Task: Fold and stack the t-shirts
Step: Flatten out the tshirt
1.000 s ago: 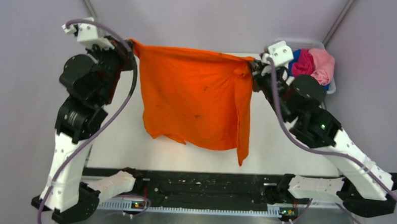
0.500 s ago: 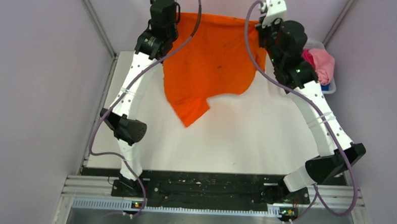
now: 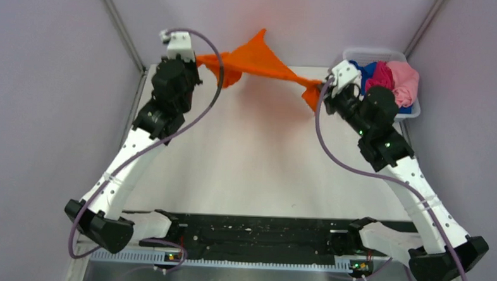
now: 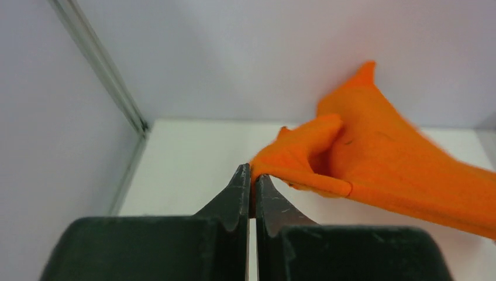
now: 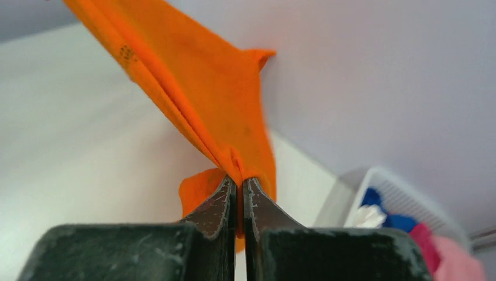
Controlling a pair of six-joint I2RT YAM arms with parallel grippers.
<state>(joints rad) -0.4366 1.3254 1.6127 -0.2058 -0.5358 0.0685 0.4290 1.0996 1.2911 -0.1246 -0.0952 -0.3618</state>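
We hold the orange t-shirt (image 3: 259,58) taut above the far edge of the counter (image 3: 251,159), left pincer (image 4: 252,174) and right pincer (image 5: 240,181) each clamped on it; nothing folded yet, other t-shirts (image 3: 391,80) wait in the bin (image 3: 364,52)

My top camera looks down from high behind the rig, taking in the whole table (image 3: 251,166). Each wrist camera peers close along its own fingers (image 4: 234,199) toward the back wall (image 3: 289,22). All three share the orange t-shirt (image 3: 262,55).
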